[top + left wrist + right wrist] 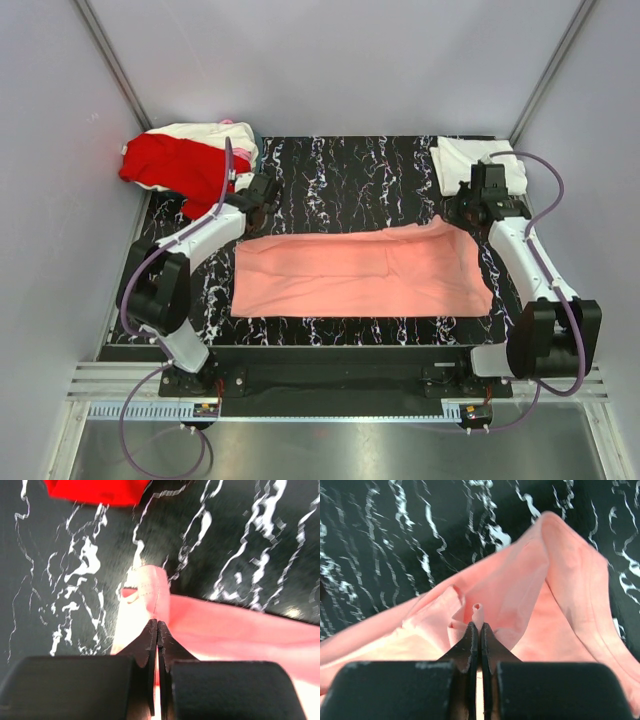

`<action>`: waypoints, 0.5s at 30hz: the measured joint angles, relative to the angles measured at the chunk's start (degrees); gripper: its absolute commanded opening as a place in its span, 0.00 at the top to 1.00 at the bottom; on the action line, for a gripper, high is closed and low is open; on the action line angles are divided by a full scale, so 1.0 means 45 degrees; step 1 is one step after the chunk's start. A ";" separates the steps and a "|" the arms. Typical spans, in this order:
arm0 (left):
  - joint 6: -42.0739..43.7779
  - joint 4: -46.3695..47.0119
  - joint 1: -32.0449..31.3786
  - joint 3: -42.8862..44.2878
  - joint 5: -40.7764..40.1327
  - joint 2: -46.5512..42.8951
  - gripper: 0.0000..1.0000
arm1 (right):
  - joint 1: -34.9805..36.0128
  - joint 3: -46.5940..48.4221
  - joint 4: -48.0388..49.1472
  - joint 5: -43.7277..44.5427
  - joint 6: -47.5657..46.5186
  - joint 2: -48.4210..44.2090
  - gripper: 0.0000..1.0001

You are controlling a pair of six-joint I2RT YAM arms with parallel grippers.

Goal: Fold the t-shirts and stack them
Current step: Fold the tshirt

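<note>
Top view first: the salmon-pink t-shirt [360, 272] is laid out as a wide band across the middle of the black marbled tabletop [350, 170]. The left end effector [256, 212] sits at its far left corner and the right end effector [455, 215] at its far right corner. A pile with the red t-shirt [165, 165] on top is at the far left corner of the tabletop, and a white t-shirt [470, 160] is at the far right, which looks like the stack spot to me.

Left wrist cam: the left fingers are clenched tight on a raised tab of salmon fabric, and the corner peaks up right at the tips. An edge of the red tee shows at the top of the shot.

Right wrist cam: same deal. The right fingers are pinched shut on a little curl of the salmon hem, and the cloth tents up around them.

So my read is we're mid-fold on the salmon tee, with both far corners gripped. The next move probably needs both arms opening and letting go of that far edge about where it is.
</note>
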 measured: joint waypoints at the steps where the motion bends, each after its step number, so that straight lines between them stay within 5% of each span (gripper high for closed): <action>1: 0.0000 -0.0010 -0.0034 -0.0155 -0.0044 -0.0073 1.00 | 0.0000 -0.0233 -0.0010 0.0068 0.0010 -0.0078 1.00; 15: -0.0097 -0.0442 -0.0661 -0.1302 -0.1554 -0.0991 1.00 | 0.0010 -0.2254 -0.0622 0.1360 0.1025 -0.1554 1.00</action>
